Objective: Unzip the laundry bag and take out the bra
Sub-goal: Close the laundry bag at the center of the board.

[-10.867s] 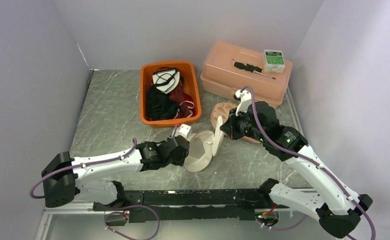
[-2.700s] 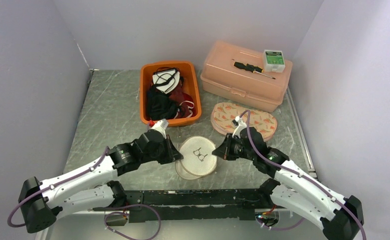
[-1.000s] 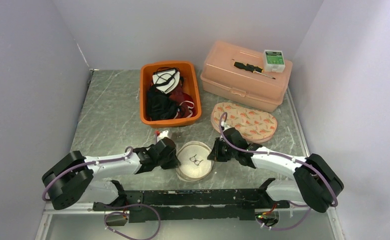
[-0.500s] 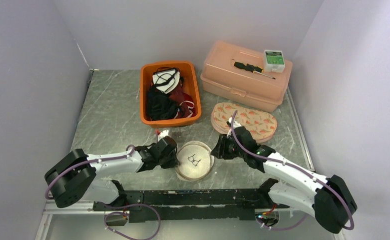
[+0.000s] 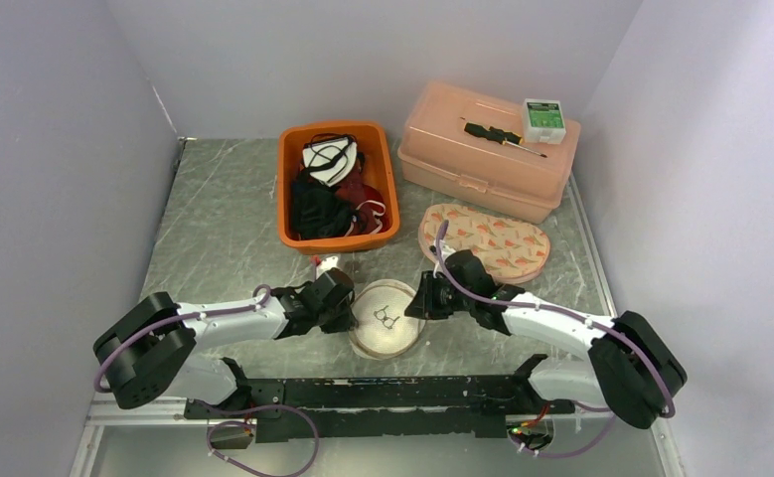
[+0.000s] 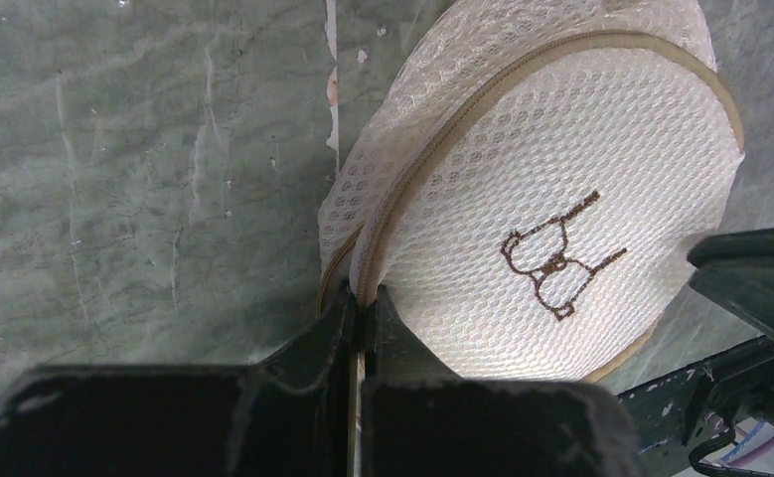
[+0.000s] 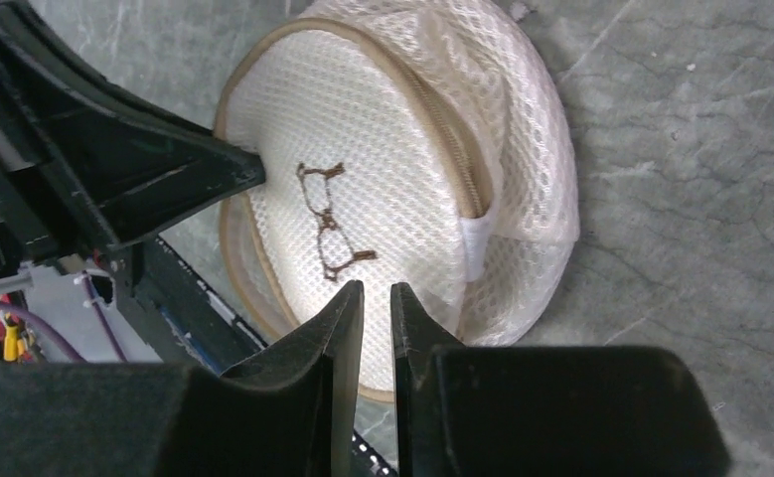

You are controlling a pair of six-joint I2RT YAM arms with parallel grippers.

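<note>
The laundry bag [image 5: 387, 320] is a round white mesh pouch with a tan zipper rim and a brown bra emblem, lying flat near the table's front edge. My left gripper [image 5: 351, 312] is shut on its left rim [image 6: 363, 293], pinching the mesh beside the zipper. At the bag's right side my right gripper [image 5: 415, 302] hovers low with a narrow gap between its jaws [image 7: 377, 288] and nothing in it. The bag's white zipper tab [image 7: 473, 246] lies just right of those fingertips, untouched. The bra is hidden.
An orange bin [image 5: 338, 185] of dark and red garments stands behind the bag. A pink lidded box [image 5: 487, 151] with a screwdriver and a small white box with a green label is at the back right. A flat pink patterned pouch [image 5: 486, 241] lies behind my right arm.
My right gripper's jaws spread and then narrowed again while that arm drew back slightly and returned to the bag's right edge. The left gripper kept its hold.
</note>
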